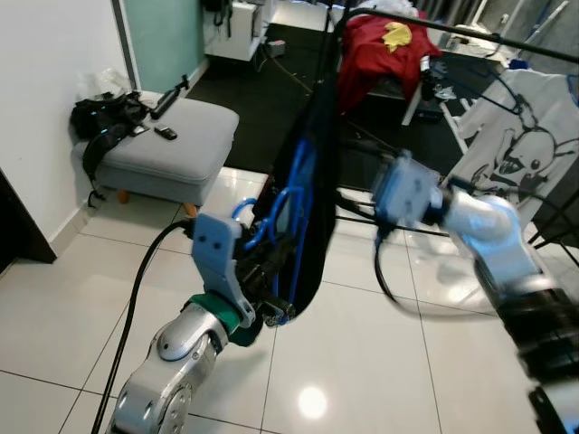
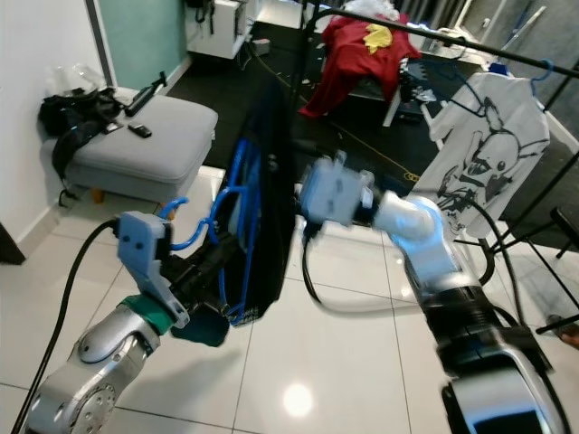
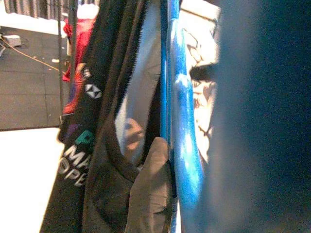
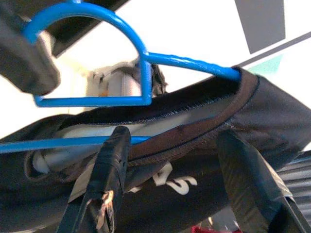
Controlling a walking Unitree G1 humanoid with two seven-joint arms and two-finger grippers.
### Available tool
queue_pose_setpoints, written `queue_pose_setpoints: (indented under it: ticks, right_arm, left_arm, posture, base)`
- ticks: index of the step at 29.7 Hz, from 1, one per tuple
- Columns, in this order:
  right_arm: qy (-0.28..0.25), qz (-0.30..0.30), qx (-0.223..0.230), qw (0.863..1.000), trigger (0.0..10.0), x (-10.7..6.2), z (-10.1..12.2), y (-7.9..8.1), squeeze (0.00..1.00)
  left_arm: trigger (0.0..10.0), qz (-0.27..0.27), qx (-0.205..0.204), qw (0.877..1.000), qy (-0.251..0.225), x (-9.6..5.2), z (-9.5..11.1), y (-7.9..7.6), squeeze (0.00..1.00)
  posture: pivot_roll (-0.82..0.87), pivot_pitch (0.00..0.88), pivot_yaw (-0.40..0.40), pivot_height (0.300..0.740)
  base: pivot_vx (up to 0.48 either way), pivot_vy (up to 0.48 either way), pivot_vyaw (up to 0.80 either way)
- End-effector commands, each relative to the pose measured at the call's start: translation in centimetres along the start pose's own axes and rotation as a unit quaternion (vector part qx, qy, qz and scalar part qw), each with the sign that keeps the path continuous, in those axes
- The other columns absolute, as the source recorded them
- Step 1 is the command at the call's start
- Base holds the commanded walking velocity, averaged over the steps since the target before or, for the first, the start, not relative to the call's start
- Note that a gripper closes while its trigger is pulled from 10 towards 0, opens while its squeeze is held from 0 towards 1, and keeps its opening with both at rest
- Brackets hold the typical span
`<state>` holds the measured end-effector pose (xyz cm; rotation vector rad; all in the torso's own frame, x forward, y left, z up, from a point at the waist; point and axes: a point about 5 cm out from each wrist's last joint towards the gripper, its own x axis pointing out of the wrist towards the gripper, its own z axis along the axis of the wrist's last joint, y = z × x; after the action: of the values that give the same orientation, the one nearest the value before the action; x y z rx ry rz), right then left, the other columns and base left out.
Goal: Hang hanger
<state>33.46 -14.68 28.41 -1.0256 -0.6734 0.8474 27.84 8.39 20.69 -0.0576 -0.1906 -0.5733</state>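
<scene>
Fingers (image 4: 114, 165) on my right gripper (image 4: 175, 174) are spread, 1 on each side of the dark shirt's (image 1: 312, 181) collar, with the blue hanger (image 4: 121, 63) threaded through that collar just beyond them. From the head camera I see the right arm (image 2: 416, 235) reaching in from the right toward the shirt at about mid-height. My left gripper (image 1: 271, 271) is up against the lower part of the garment, right at the hanger's blue wire (image 1: 289, 208); I cannot tell whether its fingers are closed on the wire or only beside it, since the left wrist view is too close and blurred. The shirt and hanger are held in the air between the 2 arms, above the white tiled floor (image 1: 362, 362). Behind them a black clothes rail (image 2: 470, 41) carries a white printed T-shirt (image 2: 488, 145) on its own hanger, and a red garment (image 2: 362, 54) lies draped over furniture beyond the rail. A grey ottoman (image 1: 167, 149) stands to the left near the wall.
</scene>
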Motion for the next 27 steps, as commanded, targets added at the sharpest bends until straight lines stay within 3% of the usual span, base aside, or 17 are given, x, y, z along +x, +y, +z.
queue_pose_setpoints:
  ticks: [1, 7, 9, 11, 14, 15, 17, 27]
  right_arm:
    - [-0.002, -0.011, -0.022, 1.0, 10.0, -0.5, 0.7, -0.2, 0.0]
    - [-0.009, -0.046, -0.01, 0.999, 10.0, -1.0, 1.2, 0.1, 0.0]
    - [-0.016, -0.095, 0.022, 0.995, 10.0, -1.5, 1.7, 0.1, 0.0]
    - [-0.016, -0.095, 0.022, 0.995, 10.0, -1.5, 1.7, 0.1, 0.0]
    - [-0.029, -0.175, 0.094, 0.98, 10.0, -1.6, 1.7, -0.3, 0.0]
    - [-0.029, -0.175, 0.094, 0.98, 10.0, -1.6, 1.7, -0.3, 0.0]
    - [-0.025, -0.222, 0.149, 0.963, 10.0, -1.4, 1.2, 0.2, 0.0]
    - [0.008, -0.255, 0.202, 0.946, 10.0, -1.1, -0.2, 1.4, 0.0]
  left_arm:
    - [10.0, -0.022, 0.007, 1.0, -0.015, 0.3, 0.2, -0.7, 0.0]
    - [10.0, -0.028, 0.006, 1.0, -0.01, 0.5, -0.1, -1.0, 0.0]
    - [10.0, -0.033, 0.007, 0.999, -0.008, 0.6, -0.2, -1.1, 0.0]
    - [10.0, -0.033, 0.007, 0.999, -0.008, 0.6, -0.2, -1.1, 0.0]
    - [10.0, -0.036, 0.009, 0.999, -0.01, 0.6, -0.3, -1.1, 0.0]
    - [10.0, -0.036, 0.009, 0.999, -0.01, 0.6, -0.3, -1.1, 0.0]
    - [10.0, -0.036, 0.011, 0.999, -0.012, 0.7, -0.3, -1.1, 0.0]
    - [10.0, -0.031, 0.014, 0.999, -0.016, 0.7, -0.2, -0.9, 0.0]
  posture:
    - [-0.12, 0.149, -0.038, 0.74]
    - [-0.13, 0.153, -0.028, 0.74]
    - [-0.13, 0.155, -0.021, 0.74]
    - [-0.13, 0.155, -0.021, 0.74]
    - [-0.13, 0.153, -0.021, 0.74]
    - [-0.13, 0.153, -0.021, 0.74]
    - [-0.12, 0.15, -0.023, 0.74]
    - [-0.11, 0.139, -0.027, 0.74]
  base:
    - [0.0, 0.0, 0.0]
    - [0.0, 0.0, 0.0]
    - [0.0, 0.0, 0.0]
    - [0.0, 0.0, 0.0]
    - [0.0, 0.0, 0.0]
    - [0.0, 0.0, 0.0]
    - [0.0, 0.0, 0.0]
    - [0.0, 0.0, 0.0]
